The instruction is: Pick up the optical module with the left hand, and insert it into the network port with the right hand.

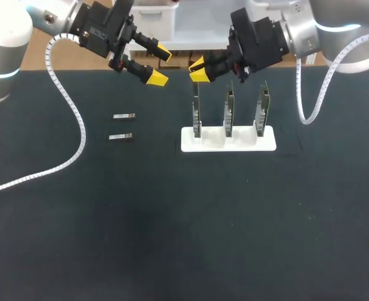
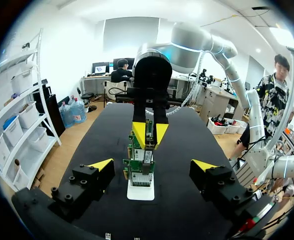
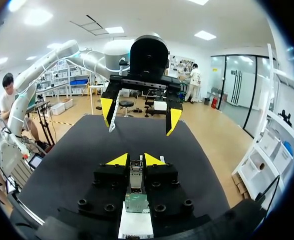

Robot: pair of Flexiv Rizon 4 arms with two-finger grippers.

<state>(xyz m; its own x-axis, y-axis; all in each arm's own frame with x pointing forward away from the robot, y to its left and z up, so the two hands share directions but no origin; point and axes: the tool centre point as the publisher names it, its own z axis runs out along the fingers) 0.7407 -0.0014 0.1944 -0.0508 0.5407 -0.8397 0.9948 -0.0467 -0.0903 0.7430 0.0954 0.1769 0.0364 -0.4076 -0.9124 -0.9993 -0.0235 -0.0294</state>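
Note:
My right gripper is shut on a small metal optical module, which shows between its yellow tips in the right wrist view. It hangs just over the top of the leftmost green network board in the white stand. That board lies directly under the module. My left gripper is open and holds nothing, a little to the left of the right gripper and facing it. Seen from the left wrist, my left gripper frames the boards, with the right gripper above them.
Two more optical modules lie side by side on the dark table, left of the stand. The stand carries two further upright boards. The left arm's white cable trails across the table's left side.

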